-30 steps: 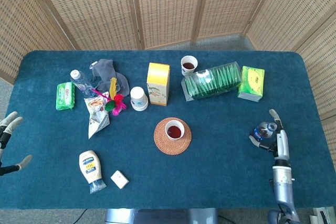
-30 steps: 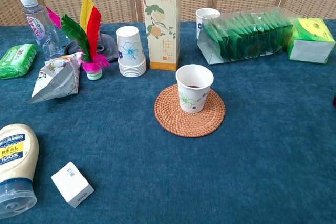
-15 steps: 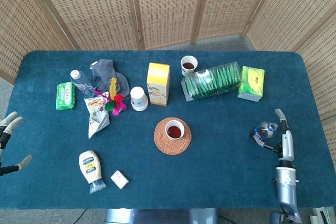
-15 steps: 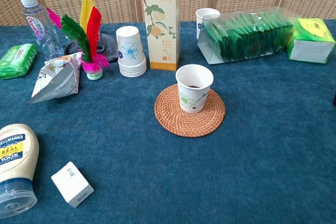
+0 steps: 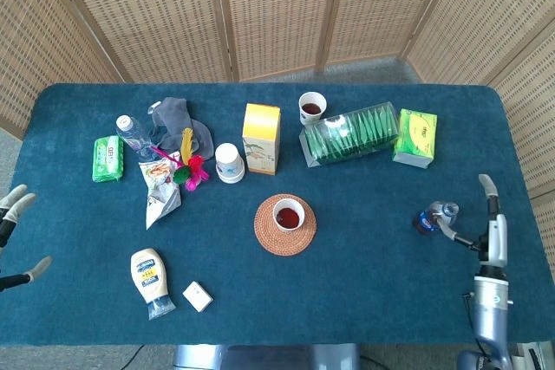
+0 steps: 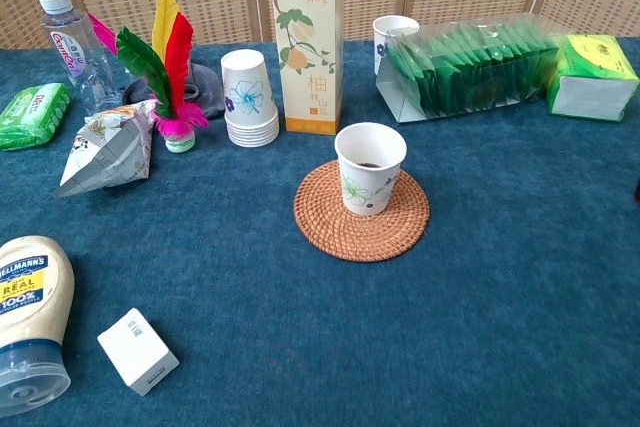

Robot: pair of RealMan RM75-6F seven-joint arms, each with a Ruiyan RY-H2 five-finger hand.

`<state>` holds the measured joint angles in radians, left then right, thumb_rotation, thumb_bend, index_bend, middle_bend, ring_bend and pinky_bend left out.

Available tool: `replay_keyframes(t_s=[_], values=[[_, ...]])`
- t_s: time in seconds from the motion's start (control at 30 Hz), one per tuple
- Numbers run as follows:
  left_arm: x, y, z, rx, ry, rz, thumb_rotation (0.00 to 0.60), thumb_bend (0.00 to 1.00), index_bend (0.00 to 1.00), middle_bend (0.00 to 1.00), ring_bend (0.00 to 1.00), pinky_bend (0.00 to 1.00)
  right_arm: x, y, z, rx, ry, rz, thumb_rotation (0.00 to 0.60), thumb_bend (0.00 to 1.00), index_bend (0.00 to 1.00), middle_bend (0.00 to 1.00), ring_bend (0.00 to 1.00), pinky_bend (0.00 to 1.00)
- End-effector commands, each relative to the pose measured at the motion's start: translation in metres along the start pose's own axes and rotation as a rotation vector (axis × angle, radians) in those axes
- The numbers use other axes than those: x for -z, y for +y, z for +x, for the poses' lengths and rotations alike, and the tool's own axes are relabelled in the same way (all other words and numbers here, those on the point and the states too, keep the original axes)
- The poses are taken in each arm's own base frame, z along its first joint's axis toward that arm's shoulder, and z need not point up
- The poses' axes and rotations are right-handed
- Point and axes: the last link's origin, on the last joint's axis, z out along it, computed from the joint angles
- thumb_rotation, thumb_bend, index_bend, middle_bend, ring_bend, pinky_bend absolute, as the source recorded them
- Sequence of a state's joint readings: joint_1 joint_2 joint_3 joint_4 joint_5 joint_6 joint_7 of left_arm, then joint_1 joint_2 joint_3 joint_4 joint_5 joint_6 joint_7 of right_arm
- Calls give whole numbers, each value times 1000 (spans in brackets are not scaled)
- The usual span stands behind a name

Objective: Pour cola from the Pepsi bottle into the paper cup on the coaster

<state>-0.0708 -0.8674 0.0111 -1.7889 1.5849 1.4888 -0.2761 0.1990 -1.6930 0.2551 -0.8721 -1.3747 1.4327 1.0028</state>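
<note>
Standing: Pepsi bottle [image 5: 430,217] upright at the bench's [image 5: 364,283] three o'clock, freed.
Fingers: right hand [image 5: 484,224] spread beside it, empty; left hand [image 5: 15,236] also spread.
Cup: paper cup [image 5: 289,212] centred on coaster [image 5: 269,236], holding cola.

Mayonnaise bottle [image 6: 30,317] beside white box [image 6: 138,351] (both lying flat)

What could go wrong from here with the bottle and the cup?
1. The small blue-labelled Pepsi bottle stands uncapped near the right hand, whose fingers are beside it; a brush could tip it.
2. The white paper cup on the round woven coaster already holds dark liquid, so pouring more could overflow.
</note>
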Motion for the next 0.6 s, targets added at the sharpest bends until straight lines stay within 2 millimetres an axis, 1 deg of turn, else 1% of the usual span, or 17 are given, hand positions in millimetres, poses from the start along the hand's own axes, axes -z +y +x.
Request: replay_keyframes(t_s=[0.03,0.23,0.33,0.43,0.6], values=[[0,0,0,1,2,0,600,290,0,0,0,0,3,-7,10,11,0,22,600,0,0,0,0,0],[1,0,0,2,2,-2,600,290,0,0,0,0,6,-25,22,21,-18,69,600,0,0,0,0,0],[1,0,0,0,1,-4,600,290,0,0,0,0,9,-39,25,45,-46,116,600,0,0,0,0,0],[1,1,0,-1,1,-3,600,290,0,0,0,0,14,-56,26,99,-95,173,600,0,0,0,0,0],[2,1,-1,-3,0,-5,600,291,0,0,0,0,23,-76,25,213,-174,251,600,0,0,0,0,0]])
